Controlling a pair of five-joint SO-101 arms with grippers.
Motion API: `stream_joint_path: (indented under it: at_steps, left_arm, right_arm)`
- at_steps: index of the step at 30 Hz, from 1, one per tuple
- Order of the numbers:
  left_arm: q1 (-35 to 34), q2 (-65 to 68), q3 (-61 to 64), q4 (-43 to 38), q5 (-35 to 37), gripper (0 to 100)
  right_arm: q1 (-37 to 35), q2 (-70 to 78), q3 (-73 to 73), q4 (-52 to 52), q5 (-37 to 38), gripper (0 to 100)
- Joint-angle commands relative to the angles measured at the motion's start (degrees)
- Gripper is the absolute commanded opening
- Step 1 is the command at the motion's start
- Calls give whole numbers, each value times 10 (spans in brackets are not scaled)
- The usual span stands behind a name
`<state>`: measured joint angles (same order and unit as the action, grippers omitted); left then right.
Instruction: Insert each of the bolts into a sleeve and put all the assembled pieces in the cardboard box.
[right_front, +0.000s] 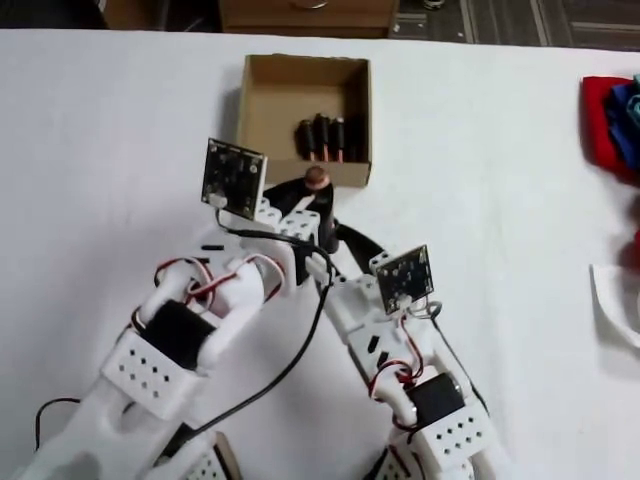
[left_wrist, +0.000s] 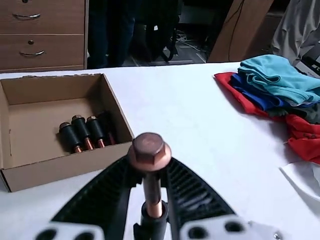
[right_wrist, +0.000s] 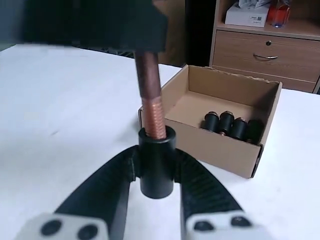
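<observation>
**Bolt meeting sleeve just outside the cardboard box.**

The left gripper (left_wrist: 149, 170) is clenched on the shaft of a copper bolt (left_wrist: 149, 146), which stands upright with its hex head on top, just outside the wall of the cardboard box (right_front: 255, 100) that faces the arms. Directly beneath it, the right gripper (right_wrist: 156, 159) grasps a black sleeve (right_wrist: 156, 176), also upright, and the bolt's threaded end sits in the sleeve's mouth, with most of the shaft above it. Inside the box, four assembled pieces (right_front: 322, 138) lie side by side near that same wall. To the right of the box, well apart from it on the white table (right_front: 480, 150), lies a heap of red and blue cloths (left_wrist: 270, 87).
</observation>
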<state>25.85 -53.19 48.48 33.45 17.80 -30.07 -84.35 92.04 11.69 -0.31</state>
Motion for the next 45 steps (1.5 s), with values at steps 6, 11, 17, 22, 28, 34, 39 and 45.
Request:
stream_joint_path:
  at_steps: [6,11,17,22,28,34,39,45]
  left_arm:
    - [4,-11,-35,15,0,25]
    - [4,-10,-30,15,1,25]
    - [5,-9,-28,15,1,26]
    - [20,22,-15,13,1,26]
    - [25,52,-50,14,1,27]
    - [24,52,-53,32,-2,90]
    - [25,52,-60,79,1,338]
    - [23,51,-80,84,-1,308]
  right_arm:
    - [2,-16,-6,-29,6,21]
    - [2,-16,-7,-29,6,21]
    - [1,-16,-7,-29,6,21]
    - [1,-17,-7,-29,6,21]
    - [1,-17,-7,-29,6,21]
    - [1,-18,-7,-29,6,21]
    - [1,-17,-7,-29,6,21]
    - [1,-17,-7,-29,6,21]
